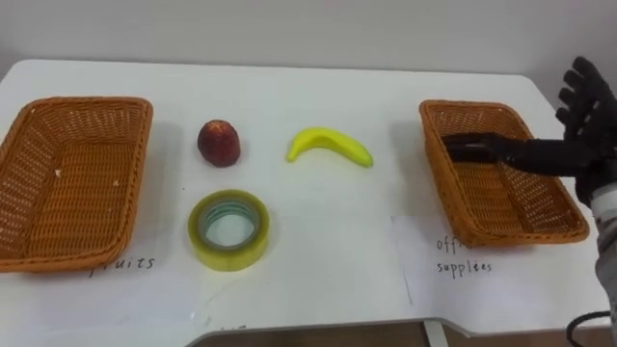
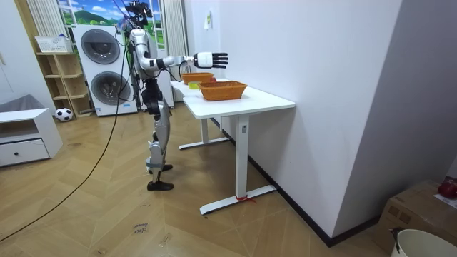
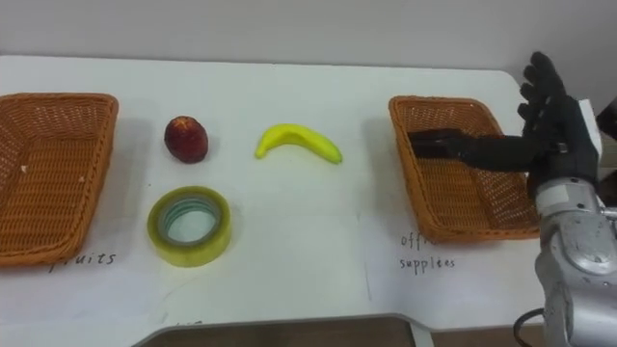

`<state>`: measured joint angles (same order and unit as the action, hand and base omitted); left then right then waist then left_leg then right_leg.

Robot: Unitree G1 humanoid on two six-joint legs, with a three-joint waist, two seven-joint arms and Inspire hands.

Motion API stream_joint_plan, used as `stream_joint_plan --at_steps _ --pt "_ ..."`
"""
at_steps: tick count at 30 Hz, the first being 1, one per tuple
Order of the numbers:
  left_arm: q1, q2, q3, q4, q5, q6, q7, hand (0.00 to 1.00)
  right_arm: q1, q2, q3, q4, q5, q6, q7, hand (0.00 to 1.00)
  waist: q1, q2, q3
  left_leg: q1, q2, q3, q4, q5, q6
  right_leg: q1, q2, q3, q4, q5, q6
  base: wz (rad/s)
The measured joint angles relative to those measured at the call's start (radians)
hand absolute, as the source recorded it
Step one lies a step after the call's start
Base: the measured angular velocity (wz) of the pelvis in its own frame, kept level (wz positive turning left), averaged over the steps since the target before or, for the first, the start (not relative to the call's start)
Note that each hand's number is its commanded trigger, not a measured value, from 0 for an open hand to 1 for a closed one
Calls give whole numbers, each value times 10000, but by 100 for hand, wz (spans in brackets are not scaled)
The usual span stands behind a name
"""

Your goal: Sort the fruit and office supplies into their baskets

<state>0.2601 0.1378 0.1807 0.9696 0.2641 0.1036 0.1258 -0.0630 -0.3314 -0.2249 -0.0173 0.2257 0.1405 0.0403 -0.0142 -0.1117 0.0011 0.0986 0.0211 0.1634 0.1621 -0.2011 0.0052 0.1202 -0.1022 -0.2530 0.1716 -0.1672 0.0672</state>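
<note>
A red peach (image 1: 219, 143), a yellow banana (image 1: 330, 146) and a roll of yellowish tape (image 1: 228, 229) lie on the white table between two wicker baskets. The left basket (image 1: 87, 102) stands over a handwritten "fruits" note. The right basket (image 1: 436, 159) stands over an "office supplies" note. A dark long object (image 1: 472, 148) lies inside the right basket, and its right end runs up to my right hand; what it is I cannot tell. My right hand (image 1: 584, 104) hovers open above that basket's right side, fingers spread and nothing in it. The room view has it (image 2: 211, 59) raised over the table.
The table's front edge (image 1: 318, 333) runs close below the tape. In the room view I stand at the long front side of the table (image 2: 250, 103), which is set against a wall, with washing machines (image 2: 107, 68) behind me.
</note>
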Motion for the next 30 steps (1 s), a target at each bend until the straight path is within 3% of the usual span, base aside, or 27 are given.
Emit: stream_joint_plan --at_steps 14,24,30 --pt "-247 130 -295 -81 -363 -200 -24 0 -560 17 1191 -738 12 -91 137 0 594 -34 0 -124 -11 -230 30 1 -1 13 -2 -322 -12 0 0 5" --pt "52 242 -703 -87 -180 -198 126 0 -562 145 2439 -736 -200 -135 276 0 1082 46 51 -239 -18 -609 92 2 -4 140 -15 -978 -33 0 1 11" --pt "129 235 -895 -95 128 -186 444 0 -561 347 2803 -748 -14 -197 257 0 1355 38 10 -354 -46 -881 112 20 -20 159 -16 -1087 -45 -1 2 13"
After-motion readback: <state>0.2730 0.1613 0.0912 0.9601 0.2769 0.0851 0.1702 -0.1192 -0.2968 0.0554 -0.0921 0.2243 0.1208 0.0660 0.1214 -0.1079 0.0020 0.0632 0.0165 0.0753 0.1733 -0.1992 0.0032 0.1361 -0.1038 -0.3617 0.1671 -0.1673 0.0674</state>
